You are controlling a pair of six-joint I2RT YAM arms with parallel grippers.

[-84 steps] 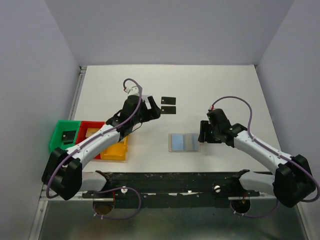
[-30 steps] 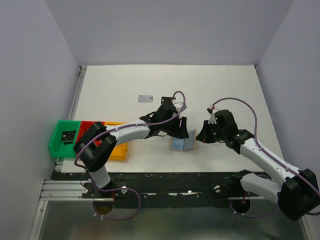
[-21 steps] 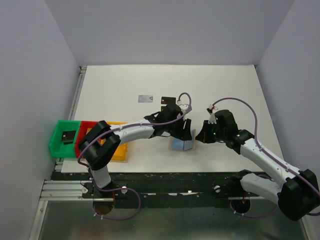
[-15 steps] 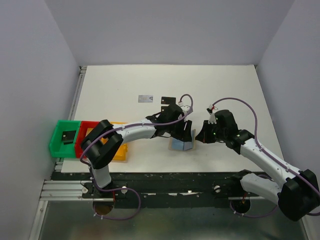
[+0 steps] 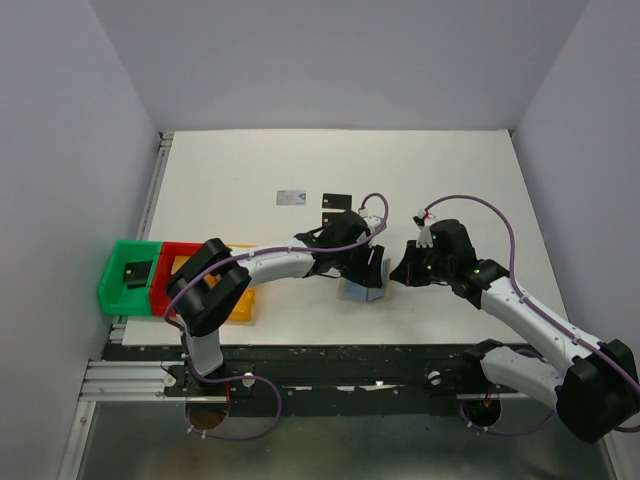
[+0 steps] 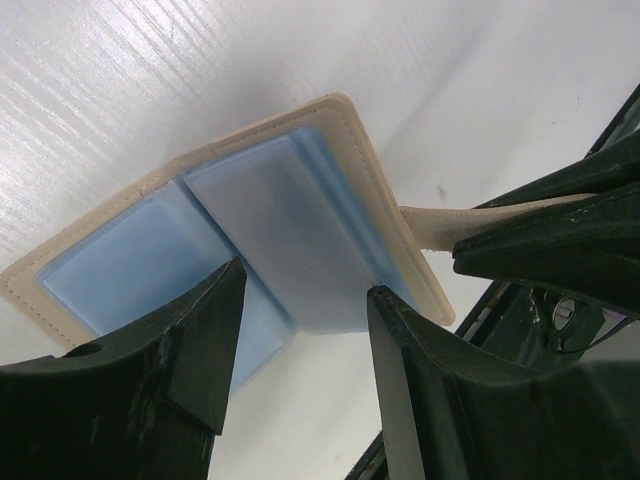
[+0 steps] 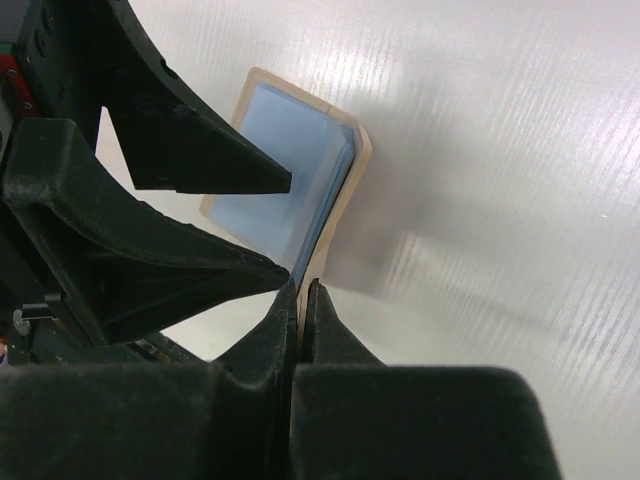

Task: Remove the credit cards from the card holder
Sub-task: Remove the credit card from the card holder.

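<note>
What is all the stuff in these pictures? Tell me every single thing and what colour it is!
card holder: one, tan outside, light blue inside, half folded, mid-table.
silver card: one, grey, farther back on the table.
black card: one in clear view, black, right of the silver card.
green bin: one, green, table's left edge.
small black object: one, black, inside the green bin.
red bin: one, red, beside the green bin.
yellow bin: one, yellow, mostly hidden under the left arm.
table: one, white.
left end effector: open, over the card holder.
right end effector: shut on the card holder's tan tab.
</note>
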